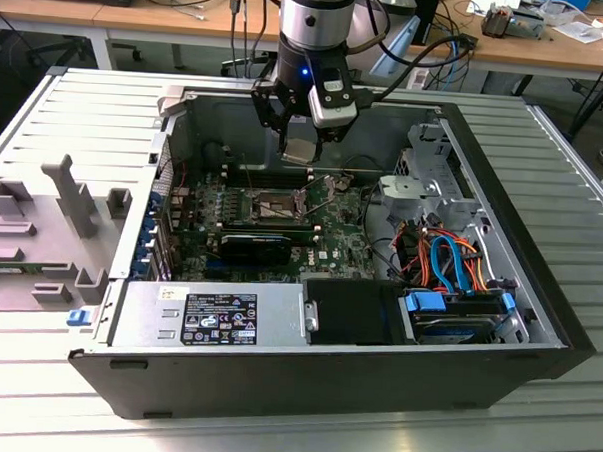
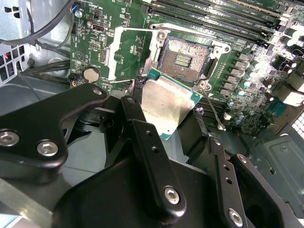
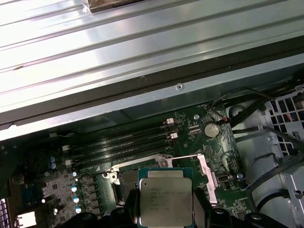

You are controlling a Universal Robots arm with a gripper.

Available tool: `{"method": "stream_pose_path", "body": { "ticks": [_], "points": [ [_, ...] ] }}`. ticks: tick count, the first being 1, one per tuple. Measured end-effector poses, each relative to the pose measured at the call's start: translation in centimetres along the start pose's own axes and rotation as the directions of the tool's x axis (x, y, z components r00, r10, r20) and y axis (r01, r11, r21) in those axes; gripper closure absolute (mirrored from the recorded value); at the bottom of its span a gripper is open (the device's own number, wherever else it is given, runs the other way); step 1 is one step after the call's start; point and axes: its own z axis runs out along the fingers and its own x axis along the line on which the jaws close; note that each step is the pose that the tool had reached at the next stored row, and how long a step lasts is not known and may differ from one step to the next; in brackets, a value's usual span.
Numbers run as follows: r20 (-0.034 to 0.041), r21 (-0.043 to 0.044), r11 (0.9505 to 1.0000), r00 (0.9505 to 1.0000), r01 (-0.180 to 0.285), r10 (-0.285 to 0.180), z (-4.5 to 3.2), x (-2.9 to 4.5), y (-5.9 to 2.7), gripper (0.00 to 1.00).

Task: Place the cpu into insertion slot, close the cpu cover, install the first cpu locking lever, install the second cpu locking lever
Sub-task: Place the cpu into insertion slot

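My gripper (image 1: 301, 142) hangs inside the open computer case, shut on the cpu (image 1: 299, 153), a flat silvery square with a teal edge. The chip shows between the black fingers (image 2: 142, 128) in both wrist views, cpu (image 2: 166, 102) and cpu (image 3: 166, 203). It is held a little above the green board, tilted, not touching it. The insertion slot (image 2: 183, 59) lies open just beyond the chip, its contact field bare; slot (image 1: 267, 207). The cpu cover (image 2: 130, 52) is swung open beside the socket. A thin wire lever (image 2: 214, 114) stands loose next to the socket.
Long black memory slots (image 3: 123, 142) run beside the socket. A black card (image 1: 256, 246) sits in front of it. A metal drive cage (image 1: 424, 181) and orange and blue cables (image 1: 450, 263) fill the exterior view's right. The case walls (image 1: 275, 380) enclose the board.
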Motion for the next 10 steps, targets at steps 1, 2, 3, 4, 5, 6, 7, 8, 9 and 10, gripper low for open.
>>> {"method": "stream_pose_path", "body": {
  "ticks": [1, 2, 3, 4, 5, 6, 7, 8, 9, 10],
  "points": [
    [0.0001, 0.0001, 1.0000, 1.0000, -0.001, 0.001, 0.00, 0.00, 0.00, 0.46],
    [0.0001, 0.0000, 1.0000, 1.0000, -0.002, 0.002, 0.00, 0.00, -0.01, 0.46],
    [0.0002, 0.0000, 1.0000, 1.0000, -0.003, 0.003, 0.00, 0.00, -0.01, 0.46],
    [0.0003, 0.0000, 1.0000, 1.0000, -0.004, 0.004, 0.00, 0.00, -0.01, 0.46],
    [0.0005, 0.0001, 1.0000, 1.0000, -0.006, 0.006, 0.00, -0.01, -0.02, 0.46],
    [0.0006, 0.0000, 1.0000, 1.0000, -0.007, 0.007, 0.00, -0.01, -0.02, 0.46],
    [0.0006, 0.0000, 1.0000, 1.0000, -0.008, 0.008, 0.00, -0.01, -0.02, 0.46],
    [0.0009, 0.0000, 1.0000, 1.0000, -0.009, 0.009, 0.00, -0.01, -0.02, 0.46],
    [0.0010, 0.0000, 0.9999, 0.9999, -0.011, 0.011, 0.00, -0.01, -0.03, 0.46],
    [0.0010, 0.0000, 0.9999, 0.9999, -0.012, 0.012, 0.00, -0.01, -0.03, 0.46]
  ]
}}
